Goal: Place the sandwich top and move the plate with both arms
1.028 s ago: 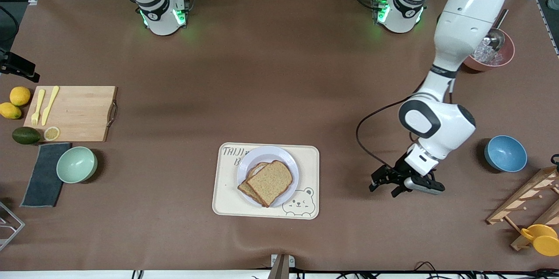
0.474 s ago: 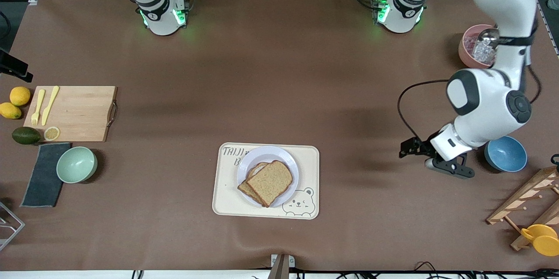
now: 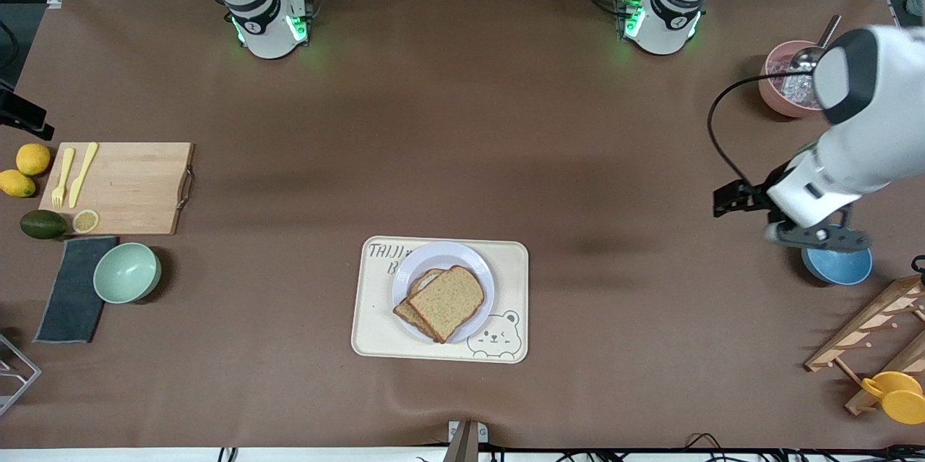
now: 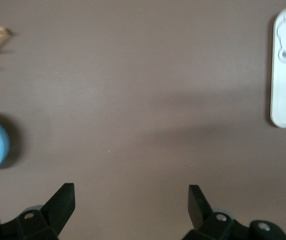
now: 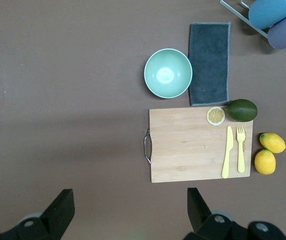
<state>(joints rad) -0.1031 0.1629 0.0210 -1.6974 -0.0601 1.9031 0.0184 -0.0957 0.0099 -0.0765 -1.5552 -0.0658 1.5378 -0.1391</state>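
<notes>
Sandwich top (image 3: 446,301): laid on lower slice, on plate (image 3: 477,267) (placing apparently done). Plate: on bear tray (image 3: 376,335), unmoved. Left gripper (image 4: 131,202): jaws apart, empty, near blue bowl (image 3: 838,268). Right gripper (image 5: 130,204): apart, empty, over cutting board (image 5: 182,150).

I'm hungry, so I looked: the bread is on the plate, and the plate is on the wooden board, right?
Not quite. The bread is on the plate, but the plate sits on the cream bear tray, not the wooden board. The front view shows it.
</notes>
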